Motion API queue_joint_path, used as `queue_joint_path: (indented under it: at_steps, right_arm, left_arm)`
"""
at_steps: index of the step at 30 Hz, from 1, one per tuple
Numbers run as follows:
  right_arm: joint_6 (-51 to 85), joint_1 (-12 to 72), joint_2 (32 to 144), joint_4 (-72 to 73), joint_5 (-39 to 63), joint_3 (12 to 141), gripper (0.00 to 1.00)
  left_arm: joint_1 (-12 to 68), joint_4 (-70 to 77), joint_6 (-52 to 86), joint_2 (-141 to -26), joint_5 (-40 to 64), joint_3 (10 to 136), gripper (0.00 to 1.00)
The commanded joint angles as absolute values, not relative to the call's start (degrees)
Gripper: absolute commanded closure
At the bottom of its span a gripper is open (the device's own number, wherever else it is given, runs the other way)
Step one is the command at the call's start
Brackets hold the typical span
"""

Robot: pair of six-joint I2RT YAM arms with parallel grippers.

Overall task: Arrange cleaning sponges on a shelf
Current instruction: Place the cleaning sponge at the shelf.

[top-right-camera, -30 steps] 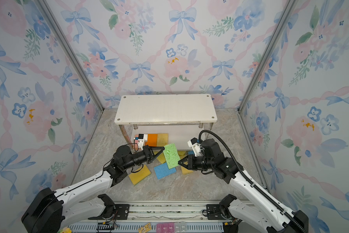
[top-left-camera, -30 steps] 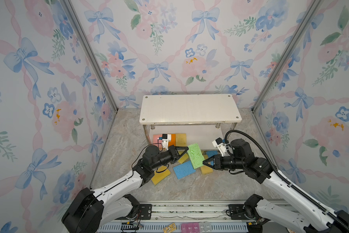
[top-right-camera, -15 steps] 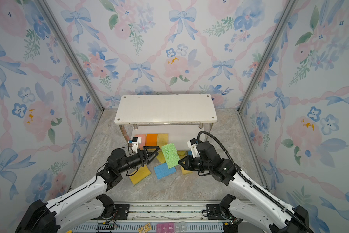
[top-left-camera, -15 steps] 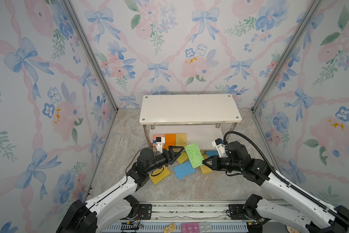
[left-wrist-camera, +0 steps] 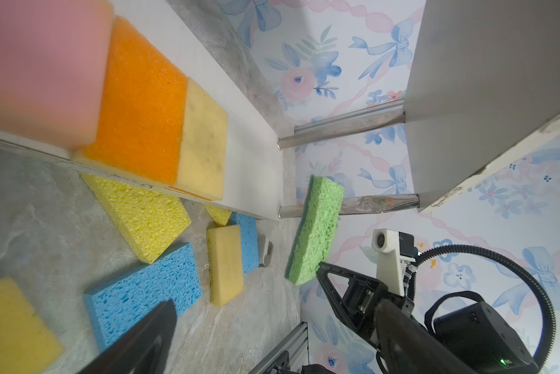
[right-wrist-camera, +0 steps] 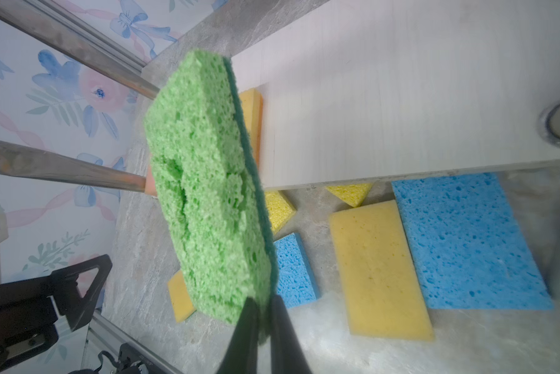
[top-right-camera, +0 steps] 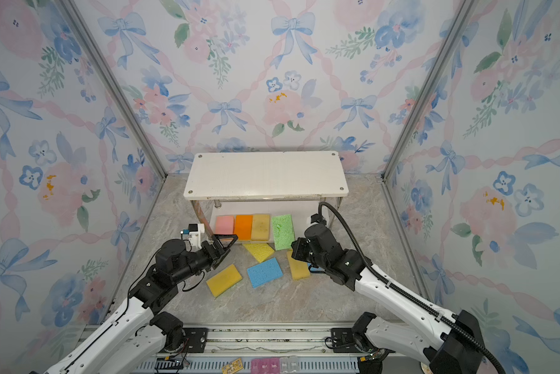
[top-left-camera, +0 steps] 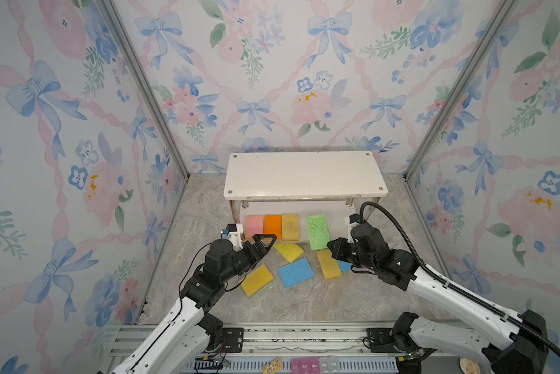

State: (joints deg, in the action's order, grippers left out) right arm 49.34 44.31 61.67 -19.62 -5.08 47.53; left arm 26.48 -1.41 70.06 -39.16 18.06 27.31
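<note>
my right gripper (top-left-camera: 330, 245) pinched shut on the bottom edge of the green sponge (top-left-camera: 317, 231), which stands on end, tilted, at the front of the shelf (top-left-camera: 304, 175) by its lower board. right arm low, reaching forward. my left gripper (top-left-camera: 265, 243) spread wide, empty, just before the pink sponge (top-left-camera: 254, 226) and orange sponge (top-left-camera: 273, 226) on that board. left elbow raised.

Pink sponge (left-wrist-camera: 39, 71) blurred, cropped at the edge
</note>
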Motion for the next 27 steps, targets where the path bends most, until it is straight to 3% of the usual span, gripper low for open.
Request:
queue_joint_path:
  at_steps: [1, 27]
  right_arm:
    - [49.5, 44.2, 63.6, -16.5, -9.9, 49.7, 0.89]
    - [51.8, 39.1, 80.1, -6.2, -5.5, 51.1, 0.85]
  left_arm:
    - [25.5, -4.1, 67.6, -38.2, 19.7, 27.6, 0.02]
    - [17.3, -12.7, 63.4, -30.7, 25.7, 28.8, 0.02]
